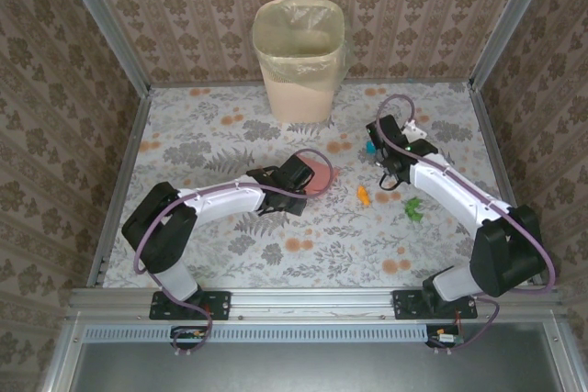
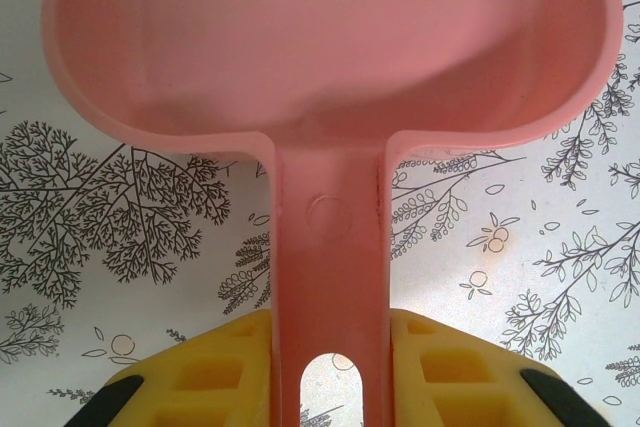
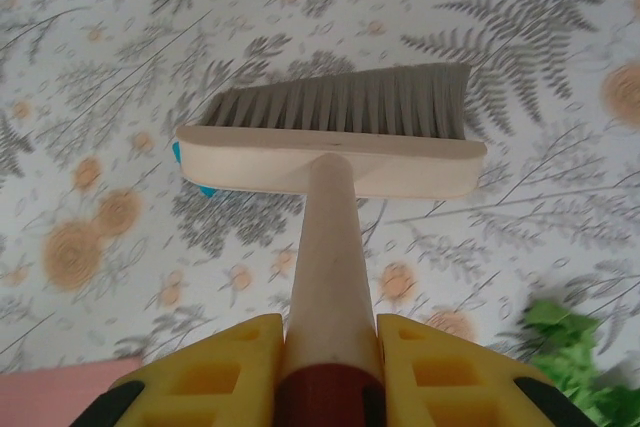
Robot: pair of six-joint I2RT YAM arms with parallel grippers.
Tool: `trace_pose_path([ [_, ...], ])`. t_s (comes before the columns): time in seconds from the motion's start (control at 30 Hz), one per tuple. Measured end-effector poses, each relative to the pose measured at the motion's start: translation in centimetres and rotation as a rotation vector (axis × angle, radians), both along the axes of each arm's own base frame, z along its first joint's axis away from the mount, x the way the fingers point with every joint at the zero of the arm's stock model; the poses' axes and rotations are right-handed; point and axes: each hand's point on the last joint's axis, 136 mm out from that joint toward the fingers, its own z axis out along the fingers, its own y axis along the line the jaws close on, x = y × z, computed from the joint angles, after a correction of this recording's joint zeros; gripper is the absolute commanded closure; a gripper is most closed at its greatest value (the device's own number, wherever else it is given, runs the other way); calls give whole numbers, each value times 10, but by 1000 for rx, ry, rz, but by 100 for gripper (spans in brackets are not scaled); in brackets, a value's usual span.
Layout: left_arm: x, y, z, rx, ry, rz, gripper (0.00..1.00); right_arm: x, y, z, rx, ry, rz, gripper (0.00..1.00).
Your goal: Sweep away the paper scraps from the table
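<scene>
Paper scraps lie on the table [image 1: 230,245]: a blue one [image 1: 369,147], an orange one [image 1: 364,195] and a green one [image 1: 413,210]. My left gripper [image 2: 328,347] is shut on the handle of the pink dustpan [image 2: 330,37], which rests mid-table [image 1: 320,174] with its pan empty. My right gripper [image 3: 328,347] is shut on the handle of a cream brush [image 3: 330,162], whose grey bristles [image 3: 340,102] are clear of the table. The blue scrap [image 3: 205,190] peeks out at the brush head's left end. The green scrap [image 3: 565,347] lies to the right of the gripper.
A beige bin [image 1: 299,57] with a liner stands at the back centre. Patterned walls and metal rails [image 1: 312,298] edge the table. A corner of the dustpan [image 3: 60,392] sits left of my right gripper.
</scene>
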Motion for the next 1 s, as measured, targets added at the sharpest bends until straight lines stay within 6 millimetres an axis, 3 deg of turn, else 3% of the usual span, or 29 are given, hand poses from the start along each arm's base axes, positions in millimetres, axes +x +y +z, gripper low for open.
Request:
trace_pose_path([
  [0.33, 0, 0, 0, 0, 0, 0, 100, -5, 71, 6, 92, -4, 189, 100],
  [0.6, 0, 1, 0, 3, -3, 2, 100, -20, 105, 8, 105, 14, 332, 100],
  [0.77, 1, 1, -1, 6, -4, 3, 100, -31, 113, 18, 106, 17, 430, 100],
  [1.0, 2, 1, -4, 12, -6, 5, 100, -41, 106, 50, 94, -63, 493, 100],
])
